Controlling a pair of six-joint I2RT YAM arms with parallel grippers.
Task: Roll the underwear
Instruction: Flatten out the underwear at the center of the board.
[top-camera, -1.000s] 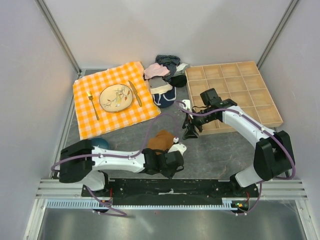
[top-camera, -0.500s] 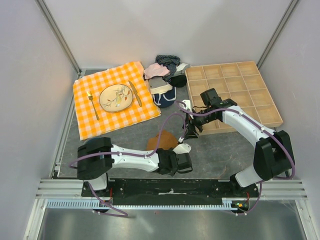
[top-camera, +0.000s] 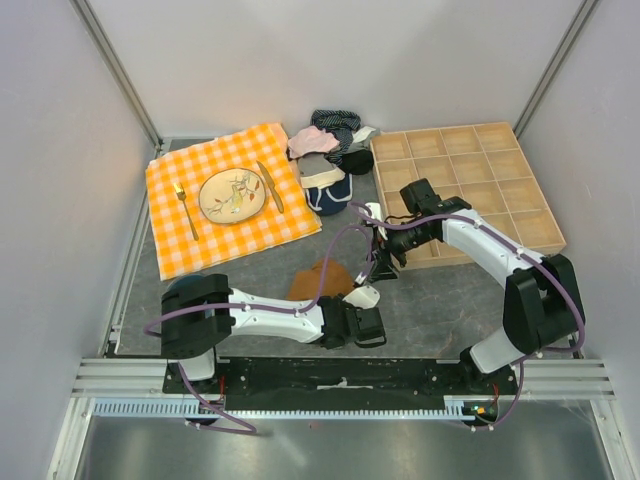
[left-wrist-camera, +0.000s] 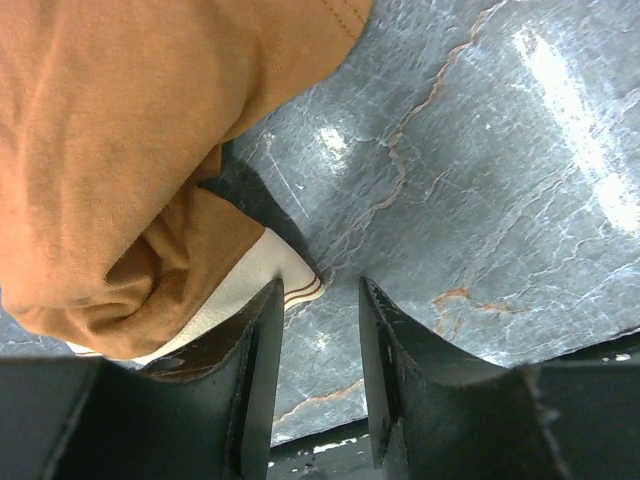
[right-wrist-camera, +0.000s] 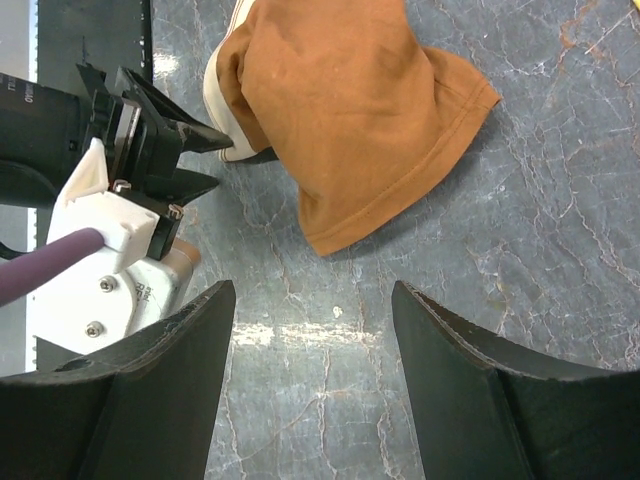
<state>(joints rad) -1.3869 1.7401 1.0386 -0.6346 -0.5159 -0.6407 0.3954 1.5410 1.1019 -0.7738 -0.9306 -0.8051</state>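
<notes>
Grey veined worktop (top-camera: 450, 300), glossy, boxed in by plain white walls (top-camera: 330, 50). Underwear (right-wrist-camera: 350, 110) — soft matte rust-brown fabric, cream waistband — lies bunched in a lumpy mound near the front middle. Left end effector (left-wrist-camera: 320, 290) released, narrow gap, one fingertip at the waistband. Right end effector (right-wrist-camera: 312, 290) spread wide above the mound — empty.

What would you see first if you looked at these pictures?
Probably the bright orange checked cloth at the back left, set with a plate. Next comes the crumpled rust-brown underwear in the middle of the grey table, with the left gripper and the right gripper both open close beside it. A wooden tray of square compartments sits at the right.
</notes>
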